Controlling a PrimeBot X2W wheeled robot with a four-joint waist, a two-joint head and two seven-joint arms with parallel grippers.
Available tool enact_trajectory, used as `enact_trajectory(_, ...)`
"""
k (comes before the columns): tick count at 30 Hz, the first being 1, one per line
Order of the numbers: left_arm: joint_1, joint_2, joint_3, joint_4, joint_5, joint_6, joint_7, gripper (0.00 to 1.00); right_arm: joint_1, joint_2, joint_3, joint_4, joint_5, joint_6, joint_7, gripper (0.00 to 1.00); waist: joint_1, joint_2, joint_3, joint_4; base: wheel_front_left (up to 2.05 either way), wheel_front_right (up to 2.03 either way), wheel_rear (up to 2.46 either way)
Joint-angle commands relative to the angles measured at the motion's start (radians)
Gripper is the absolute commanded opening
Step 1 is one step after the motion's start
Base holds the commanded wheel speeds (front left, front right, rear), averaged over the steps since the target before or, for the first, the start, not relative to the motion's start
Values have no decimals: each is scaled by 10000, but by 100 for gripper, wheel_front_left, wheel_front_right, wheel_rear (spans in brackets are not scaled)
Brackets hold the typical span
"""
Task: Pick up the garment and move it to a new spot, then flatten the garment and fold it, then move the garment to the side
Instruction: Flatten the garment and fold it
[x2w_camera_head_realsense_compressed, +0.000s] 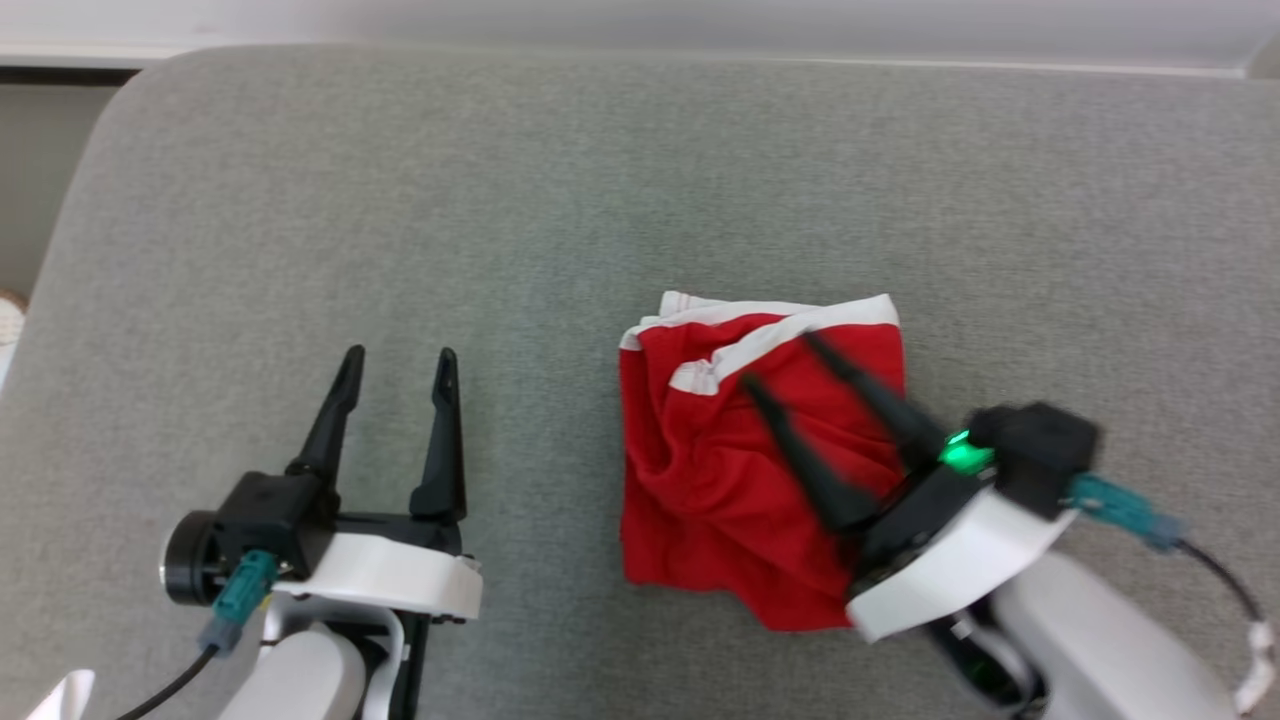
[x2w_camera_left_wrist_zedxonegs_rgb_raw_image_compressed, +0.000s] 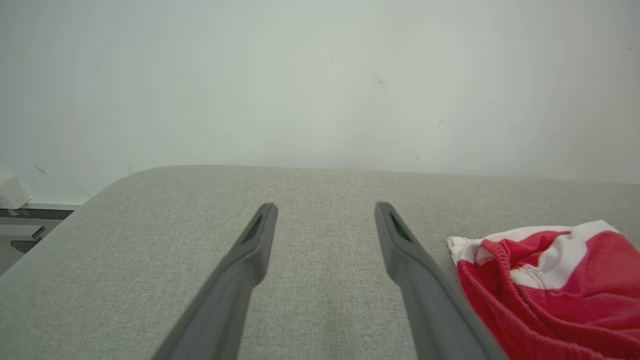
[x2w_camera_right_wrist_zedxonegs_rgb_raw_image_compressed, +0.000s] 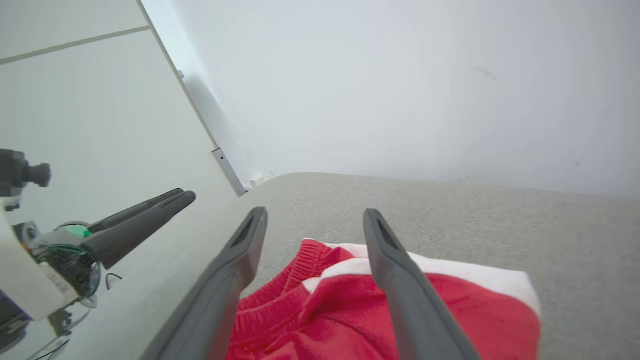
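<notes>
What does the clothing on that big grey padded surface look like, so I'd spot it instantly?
Start at the wide grey fabric-covered surface. Right of its middle lies a crumpled red garment with white banded edges, under the open dark fingers of the right gripper. It is the one brightly coloured soft thing there.

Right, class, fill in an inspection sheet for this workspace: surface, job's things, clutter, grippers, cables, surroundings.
Surface: grey fabric surface, rounded corner at far left.
Job's things: red garment with white trim, crumpled, right of centre.
Clutter: nothing seen.
Grippers: left gripper jaws open, beside the garment and apart from it; right gripper jaws open over the garment, blurred.
Cables: left wrist cable and right wrist cable, each with a teal plug, off the garment.
Surroundings: pale wall behind the surface.
</notes>
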Motion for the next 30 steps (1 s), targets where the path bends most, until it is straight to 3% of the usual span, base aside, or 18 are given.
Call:
enact_trajectory(1, 36, 105, 74, -45, -11, 62, -58, 100, -32, -145, -486, 35, -582, 3, -298, 100, 0, -1, -66, -194, 0, 0, 0)
enact_trajectory(3, 75, 149, 98, -66, -3, 74, -57, 100, 80, -230, -870, 22, -1021, 4, -414, 100, 0, -1, -100, -284, 0, 0, 0)
enact_trajectory(11, 235, 451, 196, -384, 111, 248, 129, 100, 1727, -219, -4717, -838, -3421, 3, -573, 100, 0, -1, -223, -783, 0, 0, 0)
enact_trajectory(16, 335, 588, 228, -559, 163, 337, 200, 100, 3035, 3, -6266, -1515, -4105, 1, -304, 100, 0, -1, -296, -917, 0, 0, 0)
enact_trajectory(22, 448, 669, 196, -653, 200, 415, 238, 100, 3968, 465, -6956, -2351, -4302, 1, 288, 100, 0, -1, -373, -1046, 0, 0, 0)
enact_trajectory(30, 445, 706, 165, -656, 138, 422, 267, 100, 4276, 664, -7080, -2835, -4222, 1, 821, 100, 0, -1, -392, -1061, 0, 0, 0)
